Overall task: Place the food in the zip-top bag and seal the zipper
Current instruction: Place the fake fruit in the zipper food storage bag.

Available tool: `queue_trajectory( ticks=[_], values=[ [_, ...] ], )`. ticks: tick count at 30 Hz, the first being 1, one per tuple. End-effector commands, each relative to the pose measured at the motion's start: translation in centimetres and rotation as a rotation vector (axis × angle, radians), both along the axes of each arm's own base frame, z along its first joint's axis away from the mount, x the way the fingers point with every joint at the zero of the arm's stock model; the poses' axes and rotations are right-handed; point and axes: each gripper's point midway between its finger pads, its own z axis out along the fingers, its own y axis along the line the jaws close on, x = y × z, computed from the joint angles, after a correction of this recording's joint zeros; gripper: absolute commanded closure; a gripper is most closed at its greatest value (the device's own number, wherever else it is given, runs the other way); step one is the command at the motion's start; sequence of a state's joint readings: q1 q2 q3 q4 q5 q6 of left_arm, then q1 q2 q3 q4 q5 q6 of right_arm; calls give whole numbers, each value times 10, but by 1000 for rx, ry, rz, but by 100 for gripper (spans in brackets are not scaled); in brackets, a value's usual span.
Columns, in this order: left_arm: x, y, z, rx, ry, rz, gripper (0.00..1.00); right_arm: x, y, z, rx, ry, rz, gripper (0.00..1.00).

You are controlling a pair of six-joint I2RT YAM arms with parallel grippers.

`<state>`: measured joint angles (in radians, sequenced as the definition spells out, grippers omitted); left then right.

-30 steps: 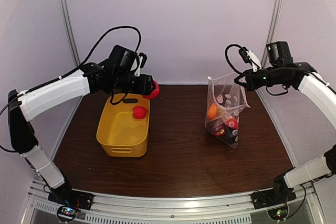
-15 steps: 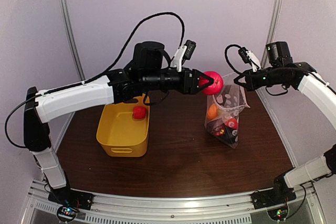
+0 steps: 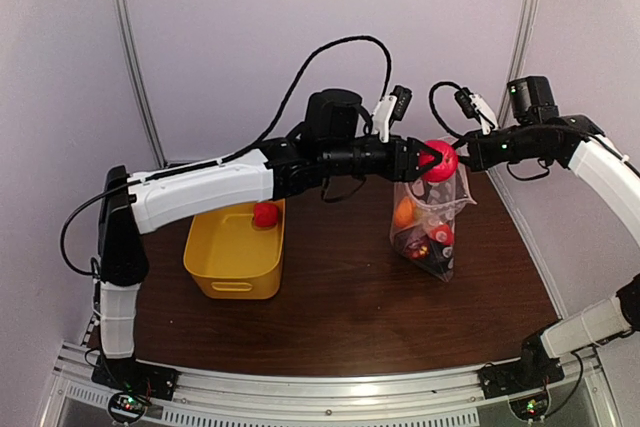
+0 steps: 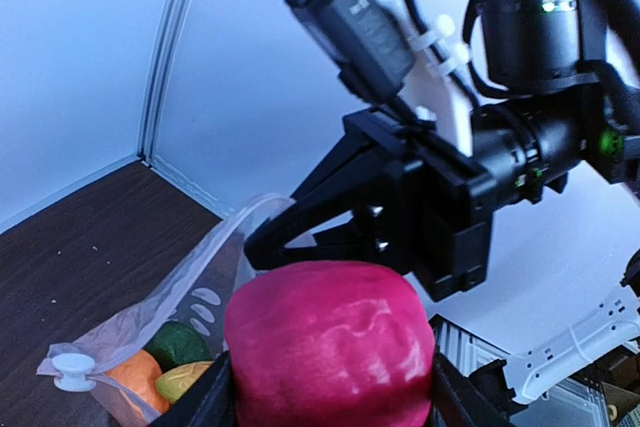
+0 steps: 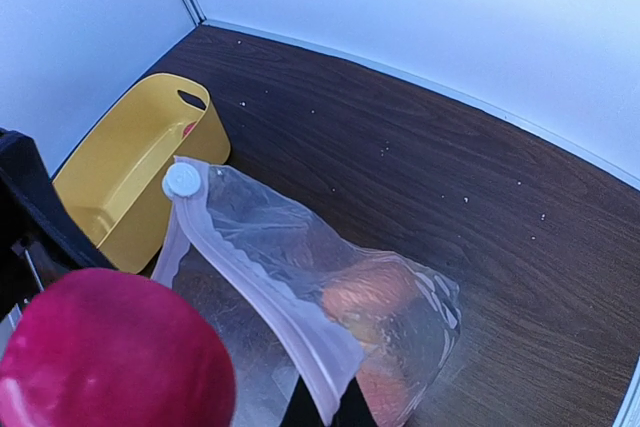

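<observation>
Left of the clear white-dotted zip-top bag (image 3: pixel 432 232): one yellow plastic basket (image 3: pixel 225 259), one small red toy piece (image 3: pixel 264 214) inside. Left gripper (image 3: pixel 434 160) clamps one round magenta-red toy fruit (image 3: pixel 443 162) right at the bag's mouth; release path looks straight down. Bag hangs upright, long axis vertical, several pieces inside, exact count unclear. Right gripper (image 3: pixel 468 153) pinches the bag's top right edge.

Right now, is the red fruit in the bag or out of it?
Out. The left claw grips the red fruit just above the mouth of the bag; the right claw holds that mouth up, open.
</observation>
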<state>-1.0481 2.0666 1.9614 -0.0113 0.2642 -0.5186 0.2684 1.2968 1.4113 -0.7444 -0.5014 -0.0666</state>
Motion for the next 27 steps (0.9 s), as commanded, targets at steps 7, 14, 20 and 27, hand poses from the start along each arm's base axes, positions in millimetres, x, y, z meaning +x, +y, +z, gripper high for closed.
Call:
queue_trajectory(
  ticks=[7, 14, 20, 27],
  values=[
    [38, -5, -35, 104, 29, 168, 38, -4, -1, 29, 38, -49, -2, 100],
    [38, -6, -25, 97, 9, 162, 24, -3, -2, 26, 37, -47, -4, 100],
    [24, -3, 8, 50, -33, 97, 21, -4, -4, 27, 37, -50, -8, 100],
    [-2, 32, 74, -23, -181, 64, 21, -4, -7, 22, 39, -51, -15, 100]
  ],
)
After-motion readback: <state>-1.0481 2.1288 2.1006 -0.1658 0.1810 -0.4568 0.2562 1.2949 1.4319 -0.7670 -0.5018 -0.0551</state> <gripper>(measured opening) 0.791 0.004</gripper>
